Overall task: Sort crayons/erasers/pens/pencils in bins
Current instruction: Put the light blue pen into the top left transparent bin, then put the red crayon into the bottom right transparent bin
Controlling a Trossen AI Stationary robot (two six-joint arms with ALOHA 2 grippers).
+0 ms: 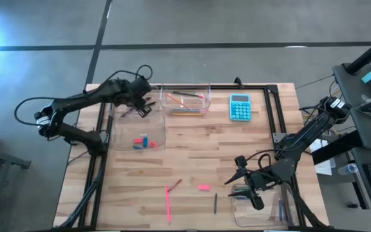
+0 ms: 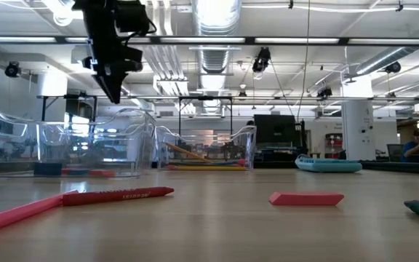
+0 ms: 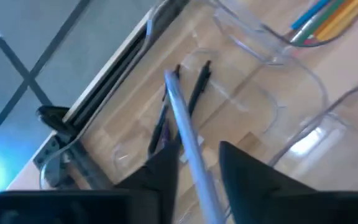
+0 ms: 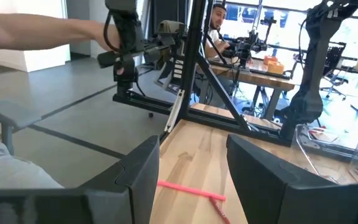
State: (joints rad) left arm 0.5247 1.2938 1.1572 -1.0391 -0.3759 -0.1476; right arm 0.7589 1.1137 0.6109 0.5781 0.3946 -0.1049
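Clear plastic bins: one at the table's 10 o'clock corner [image 1: 126,111], one beside it at 12 [image 1: 185,102], one below holding pink and blue erasers [image 1: 143,142], one at the 5 o'clock edge [image 1: 266,205]. Left gripper [image 3: 194,165] hangs over the corner bin, fingers letting go of a silver pen [image 3: 188,134] above dark pens lying inside. Right gripper [image 1: 247,187] hangs well above the 5 o'clock bin's rim, fingers spread, nothing between. Loose pink eraser [image 1: 203,187] lies at 6 o'clock, bare wood all around it; pink sticks [image 1: 169,196] near, at its 9 o'clock.
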